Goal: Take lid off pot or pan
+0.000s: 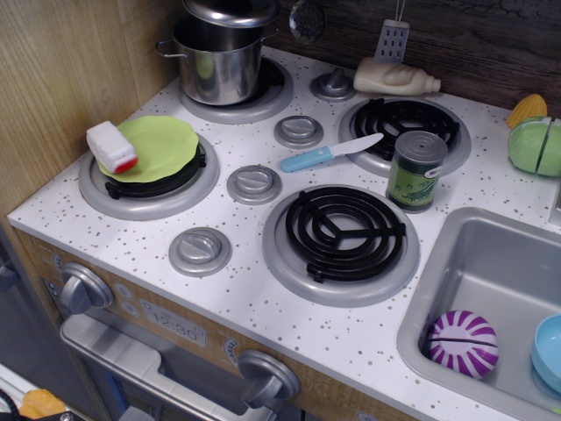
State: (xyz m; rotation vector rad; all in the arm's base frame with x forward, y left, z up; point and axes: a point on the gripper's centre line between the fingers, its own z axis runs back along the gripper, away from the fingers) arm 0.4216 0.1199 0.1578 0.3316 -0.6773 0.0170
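Steel, thin and slick: I judge the round, shiny domed lid (231, 11) light and rigid, best held by its top knob, now out of frame. It hangs clear above the small straight-sided stainless-steel pot (216, 63); the fingers are out of view, so I cannot tell their state.
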